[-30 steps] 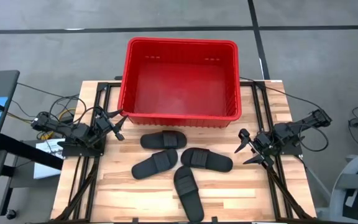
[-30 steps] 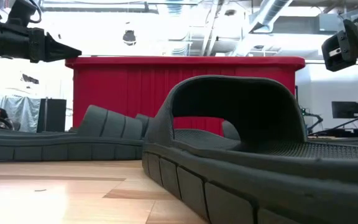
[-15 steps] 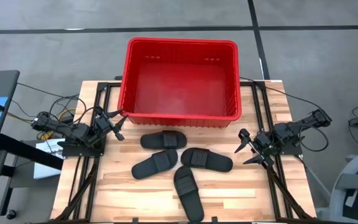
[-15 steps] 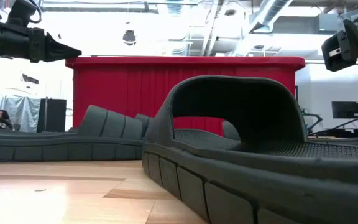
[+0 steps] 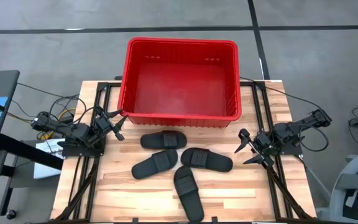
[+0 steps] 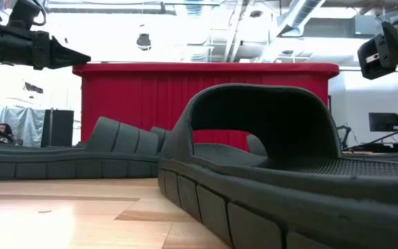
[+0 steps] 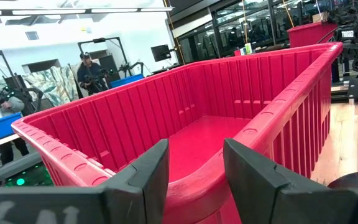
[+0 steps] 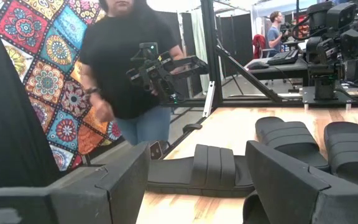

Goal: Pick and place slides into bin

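High view: four black slides were seen lying on the wooden counter [image 5: 117, 186], none of them yet placed in the bin [image 5: 180, 45]. Nearest the front edge, one slide [image 5: 188, 192] was laid pointing outward. Just beyond it, a second slide [image 5: 155, 164] and a third slide [image 5: 206, 160] were spread to either side, their inner ends close together. A fourth slide [image 5: 163, 140] was set just in front of the bin's near wall.

The left gripper [image 5: 115, 126] was held at the counter's left edge, beside the bin's near corner, with its fingers apart; through its wrist camera the bin's red interior was framed between them, and nothing was held. The right gripper [image 5: 246, 148] was poised at the right edge, near the third slide, its fingers likewise apart and empty, with slides visible beyond them on the counter.

Farthest back, the red bin was seen standing at the counter's rear, overhanging the far edge, and its floor was shown bare. In the room beyond, a person in a dark top [image 8: 129, 68] was caught by the right wrist camera.

The task was judged to be at its start: no slide had been gripped, and all four were left to be lifted and dropped into the bin.
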